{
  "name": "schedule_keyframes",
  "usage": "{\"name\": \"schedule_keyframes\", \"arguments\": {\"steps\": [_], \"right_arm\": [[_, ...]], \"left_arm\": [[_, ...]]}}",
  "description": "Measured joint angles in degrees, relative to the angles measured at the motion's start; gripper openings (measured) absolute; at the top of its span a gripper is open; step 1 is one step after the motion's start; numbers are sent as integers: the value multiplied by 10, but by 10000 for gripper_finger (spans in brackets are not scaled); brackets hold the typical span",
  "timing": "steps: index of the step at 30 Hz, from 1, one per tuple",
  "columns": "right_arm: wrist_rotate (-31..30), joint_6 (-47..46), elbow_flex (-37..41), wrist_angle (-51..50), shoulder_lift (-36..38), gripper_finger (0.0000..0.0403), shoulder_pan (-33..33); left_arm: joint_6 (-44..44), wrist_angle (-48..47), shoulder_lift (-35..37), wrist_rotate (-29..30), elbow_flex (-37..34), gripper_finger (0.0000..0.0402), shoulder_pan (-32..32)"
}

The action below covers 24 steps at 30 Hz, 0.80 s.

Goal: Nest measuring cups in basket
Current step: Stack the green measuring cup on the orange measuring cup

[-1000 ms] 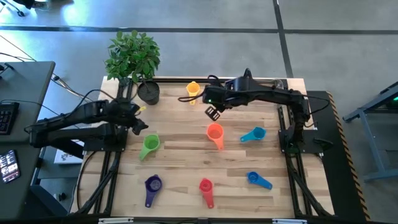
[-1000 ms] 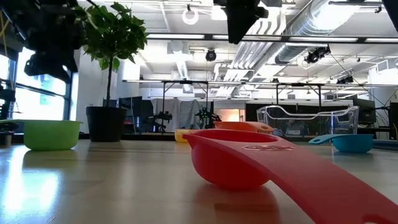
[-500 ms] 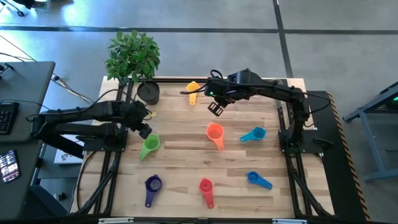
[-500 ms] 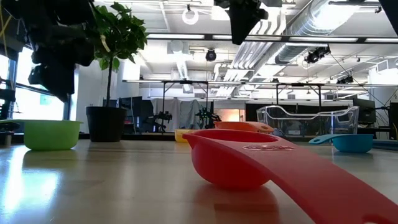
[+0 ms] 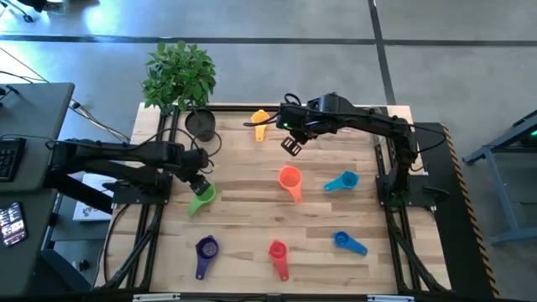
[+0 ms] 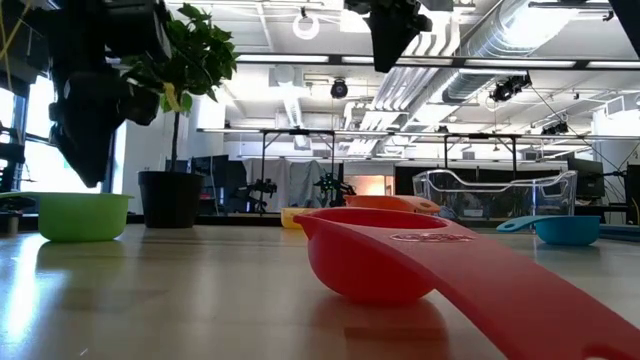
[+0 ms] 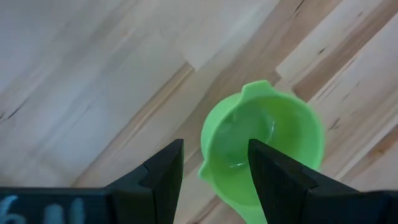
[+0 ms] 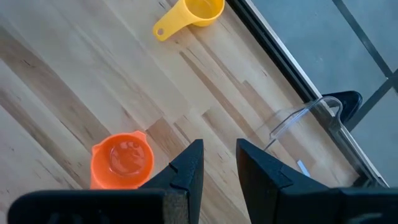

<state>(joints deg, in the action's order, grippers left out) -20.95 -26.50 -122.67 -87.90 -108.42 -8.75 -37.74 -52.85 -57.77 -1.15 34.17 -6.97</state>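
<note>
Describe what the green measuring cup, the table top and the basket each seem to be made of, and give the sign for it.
Green measuring cup: probably moulded plastic, glossy; even colour, soft highlights inside the bowl.
Table top: wood, sealed smooth; plank seams and grain lines, with reflections in the low view.
Basket: likely clear plastic; the room shows through its walls, though glass cannot be ruled out by look alone.

The wooden plank table [image 5: 252, 210] stands on a smooth grey floor [image 5: 277, 59] crossed by dark seams, with a leafy potted plant [image 5: 179, 75] at its far left corner. To the left sits a dark desk [image 5: 29, 143] with a keyboard [image 5: 8, 158] on it. Beyond the table the room is an open workshop: a white ceiling with exposed silver ducts [image 6: 470, 50] and strip lights, a bright window [image 6: 50, 165] at the left, and dark-framed workbenches [image 6: 300, 160] along the far side
</note>
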Motion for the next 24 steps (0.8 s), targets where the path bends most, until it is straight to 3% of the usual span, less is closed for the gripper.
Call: {"name": "schedule_keyframes", "arguments": {"steps": [16,24], "right_arm": [[-1,-4,0,1,0,87,0],[-1,-4,0,1,0,87,0]], "left_arm": [[-12,5,-103,3,0,164,7],[-28,13,-123,-8,0,71,7]]}}
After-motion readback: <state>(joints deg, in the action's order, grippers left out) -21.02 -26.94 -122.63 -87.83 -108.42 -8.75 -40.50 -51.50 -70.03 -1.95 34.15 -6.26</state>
